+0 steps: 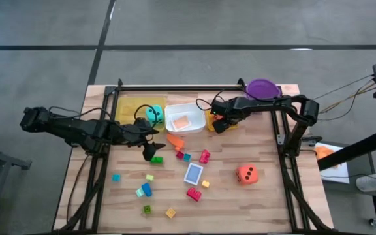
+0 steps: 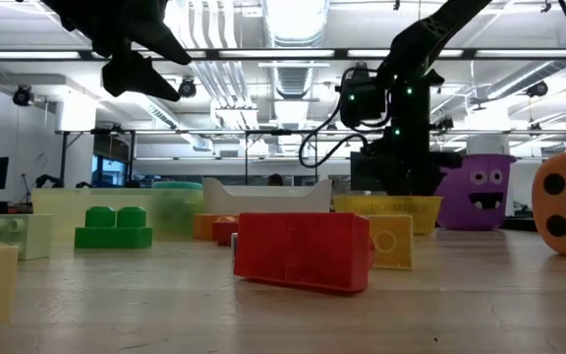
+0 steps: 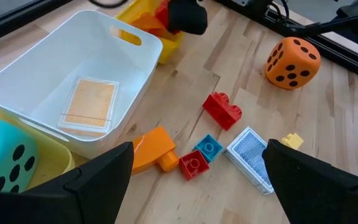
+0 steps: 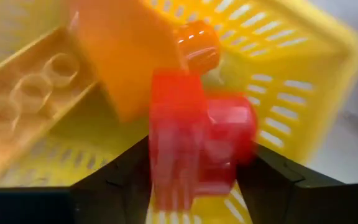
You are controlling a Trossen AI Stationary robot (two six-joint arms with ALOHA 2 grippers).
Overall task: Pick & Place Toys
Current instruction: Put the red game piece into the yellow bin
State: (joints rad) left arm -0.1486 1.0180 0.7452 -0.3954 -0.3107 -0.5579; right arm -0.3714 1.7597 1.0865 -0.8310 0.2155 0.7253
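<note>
My right gripper (image 1: 219, 124) points down over a yellow basket (image 4: 303, 56) to the right of the white tray (image 1: 183, 117). A red block (image 4: 197, 143) is between its open fingers, and orange and yellow blocks lie in the basket below. My left gripper (image 1: 152, 155) hangs open and empty above an orange block (image 3: 154, 149) and small blocks on the table. The white tray holds an orange card (image 3: 92, 102). A teal die (image 3: 5, 155) lies in the yellow tray on the left. An orange die (image 1: 247, 173) and a blue card (image 1: 194, 173) lie on the table. My right gripper has the red block (image 4: 166, 155) between its two fingers, which come from above and point down into the basket. The block is clear of the blocks below it. I cannot tell whether the fingers touch its sides.
A purple bucket (image 1: 263, 88) stands at the far right corner. Several small blocks lie scattered over the near half of the table, among them a red one (image 2: 303, 251) and a green one (image 2: 114, 228). The black arm frames run along both sides.
</note>
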